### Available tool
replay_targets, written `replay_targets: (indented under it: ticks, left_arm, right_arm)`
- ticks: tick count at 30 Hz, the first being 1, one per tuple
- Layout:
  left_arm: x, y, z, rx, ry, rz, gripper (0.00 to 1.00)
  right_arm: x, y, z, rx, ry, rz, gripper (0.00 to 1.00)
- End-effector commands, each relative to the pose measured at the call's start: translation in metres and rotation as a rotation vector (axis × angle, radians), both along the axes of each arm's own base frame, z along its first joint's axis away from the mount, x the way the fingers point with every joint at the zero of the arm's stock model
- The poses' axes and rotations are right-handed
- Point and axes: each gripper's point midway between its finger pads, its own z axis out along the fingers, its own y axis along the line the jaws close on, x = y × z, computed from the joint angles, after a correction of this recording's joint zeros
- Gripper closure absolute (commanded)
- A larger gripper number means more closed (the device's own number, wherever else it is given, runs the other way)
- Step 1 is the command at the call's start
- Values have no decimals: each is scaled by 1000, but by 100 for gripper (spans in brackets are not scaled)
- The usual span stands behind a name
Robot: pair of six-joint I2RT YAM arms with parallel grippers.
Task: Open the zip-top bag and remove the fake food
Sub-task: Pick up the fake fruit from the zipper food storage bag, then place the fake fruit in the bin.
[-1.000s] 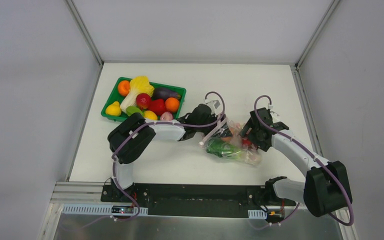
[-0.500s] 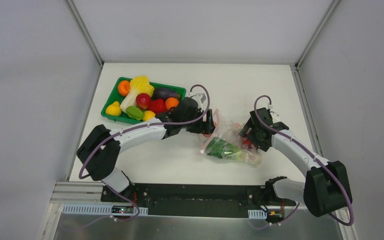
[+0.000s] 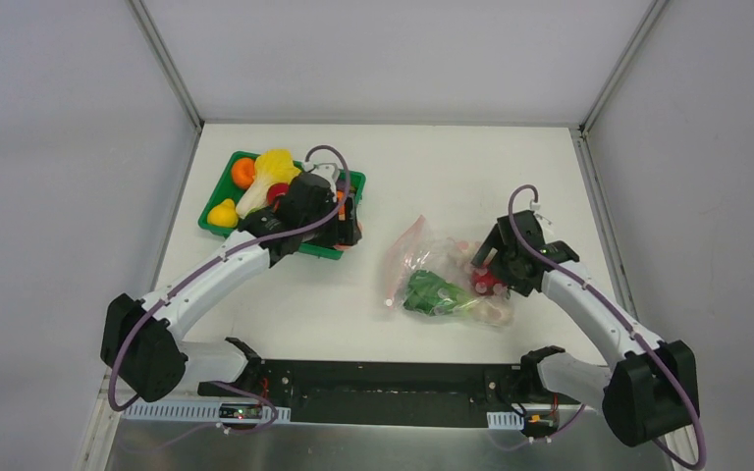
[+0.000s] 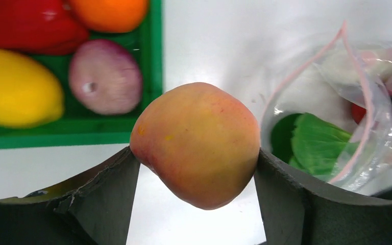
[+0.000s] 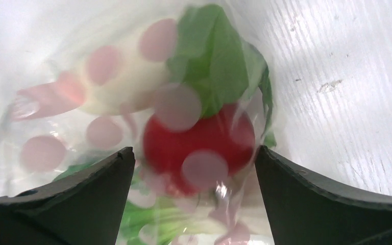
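The left jaws are clamped on a peach (image 4: 196, 145), one finger against each side, holding it in the air above the bench (image 3: 471, 177) just off the corner of the green tray (image 4: 56, 139), where an orange (image 4: 109, 13) and a yellow fruit (image 4: 18, 87) lie. The right jaws stand wide apart, flanking a red radish (image 5: 196, 148) seen through the plastic of the zip-top bag (image 3: 442, 275). The bag lies on the bench between the arms, its pink-edged mouth gaping toward the tray, with green leaves (image 3: 430, 292) and a white radish (image 5: 117, 76) inside.
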Motion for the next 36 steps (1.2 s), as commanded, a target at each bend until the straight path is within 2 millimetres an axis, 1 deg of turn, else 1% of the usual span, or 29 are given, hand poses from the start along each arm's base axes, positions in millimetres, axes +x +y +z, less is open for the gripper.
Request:
replay_targets:
  ticks: [1,4,8,11,14,16,19,22,25,28,30,33,35,36]
  left_arm:
    - [5,48,-1,118,23,87,62]
    - [14,65,-3,136,47,140,62]
    - [26,82,-14,163,87,198,61]
    - [33,91,-26,182,125,225,59]
    - [39,98,-36,197,156,248,57]
    - [43,101,-42,202,165,260,51]
    - [49,104,-46,204,168,273,47]
    - [56,102,-49,199,170,274,40]
    - [60,101,-53,205,179,274,32]
    - [59,101,-56,208,193,273,25]
    - [57,101,-55,208,197,272,17]
    - [53,103,-48,208,187,272,6]
    - [50,105,-41,206,179,269,1]
    - [48,105,-38,204,176,265,1]
  right_arm:
    - [17,3,55,20,-158,45,8]
    - [20,-4,80,4,-246,36,5]
    - [19,-16,107,-21,-347,11,2]
    - [15,-26,119,-44,-401,-14,0]
    - [11,-35,126,-60,-444,-41,0]
    - [7,-38,129,-61,-465,-50,0]
    - [4,-41,129,-65,-481,-55,0]
    - [2,-42,126,-73,-475,-55,0]
    - [2,-42,123,-76,-462,-53,0]
    - [3,-42,124,-78,-460,-55,0]
    - [4,-42,124,-77,-462,-53,0]
    - [4,-42,126,-78,-464,-53,0]
    - [4,-42,126,-78,-465,-50,0]
    - [4,-41,126,-78,-465,-48,0]
